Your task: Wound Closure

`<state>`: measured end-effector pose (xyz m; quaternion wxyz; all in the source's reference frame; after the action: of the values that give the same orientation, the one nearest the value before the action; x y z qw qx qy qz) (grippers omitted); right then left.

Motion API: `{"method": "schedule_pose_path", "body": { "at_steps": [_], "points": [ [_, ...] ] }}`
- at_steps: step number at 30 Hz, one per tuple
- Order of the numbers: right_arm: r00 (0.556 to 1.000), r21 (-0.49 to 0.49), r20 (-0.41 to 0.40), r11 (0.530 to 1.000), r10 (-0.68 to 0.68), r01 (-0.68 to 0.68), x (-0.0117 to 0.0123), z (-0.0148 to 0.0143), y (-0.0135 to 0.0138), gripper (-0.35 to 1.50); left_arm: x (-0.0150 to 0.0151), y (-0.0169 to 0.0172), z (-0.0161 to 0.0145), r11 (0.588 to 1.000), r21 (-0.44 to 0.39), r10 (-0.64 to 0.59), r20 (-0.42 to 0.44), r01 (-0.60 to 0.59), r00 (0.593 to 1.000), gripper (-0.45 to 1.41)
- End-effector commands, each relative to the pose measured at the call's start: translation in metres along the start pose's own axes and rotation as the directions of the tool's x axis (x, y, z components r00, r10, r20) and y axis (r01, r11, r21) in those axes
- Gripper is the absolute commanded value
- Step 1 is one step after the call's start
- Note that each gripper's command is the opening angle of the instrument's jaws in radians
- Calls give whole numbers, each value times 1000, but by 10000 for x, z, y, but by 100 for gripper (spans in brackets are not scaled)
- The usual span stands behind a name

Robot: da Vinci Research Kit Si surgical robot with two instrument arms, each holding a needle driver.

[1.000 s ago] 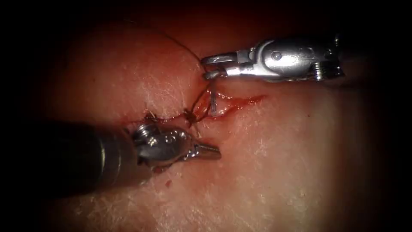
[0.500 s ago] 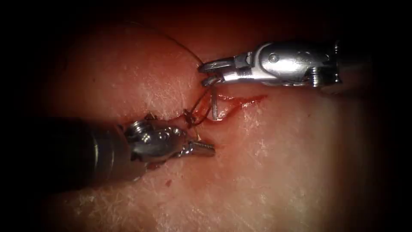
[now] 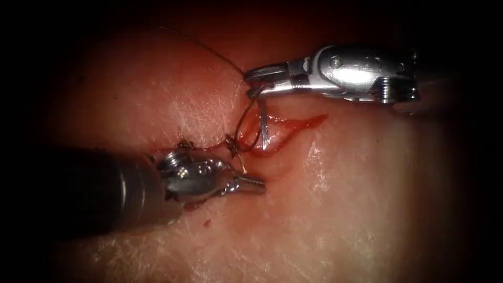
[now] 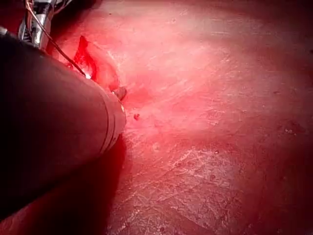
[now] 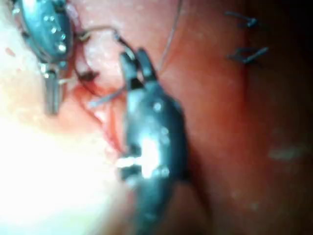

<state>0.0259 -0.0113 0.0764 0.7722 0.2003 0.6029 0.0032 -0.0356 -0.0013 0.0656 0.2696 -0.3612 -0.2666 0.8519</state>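
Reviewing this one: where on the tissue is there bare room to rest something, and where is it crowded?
Bare tissue lies below the cut, to the right of the left tool, whose jaws are shut and hold nothing, and above left of the thread. It is crowded at the cut: the right tool holds the needle near its upper end, beside the knot.

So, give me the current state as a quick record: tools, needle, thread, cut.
Left tool: below the cut, towards its left end, jaws together, nothing seen between them.
Right tool: above the cut; what it holds is unclear, as the needle's upper end and the thread both meet its tip.
Needle: stands across the cut, lower end down in it.
Thread: arcs over the tissue from upper left to the right tool, then loops down to a knot.
Cut: open and red to the right of the knot.
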Motion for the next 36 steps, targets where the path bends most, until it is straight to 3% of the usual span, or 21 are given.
{"method": "schedule_pose_path", "body": {
  "at_steps": [1, 15, 36],
  "points": [
    [1000, -13, 1, 1000, -2, 2, -5, 11, 1, -35, 0, 1, 6, 1000, -3, -3, 0, 3, 1000, -6],
    [998, -119, 29, 992, 51, -47, -3, 14, 3, -35, 19, 28, 9, 1000, -14, -21, -2, 21, 1000, -6],
    [992, -121, 6, 985, 128, -127, 5, 10, 5, -35, -1, 7, 21, 1000, -4, 1, 4, -1, 1000, -6]
  ]
}}
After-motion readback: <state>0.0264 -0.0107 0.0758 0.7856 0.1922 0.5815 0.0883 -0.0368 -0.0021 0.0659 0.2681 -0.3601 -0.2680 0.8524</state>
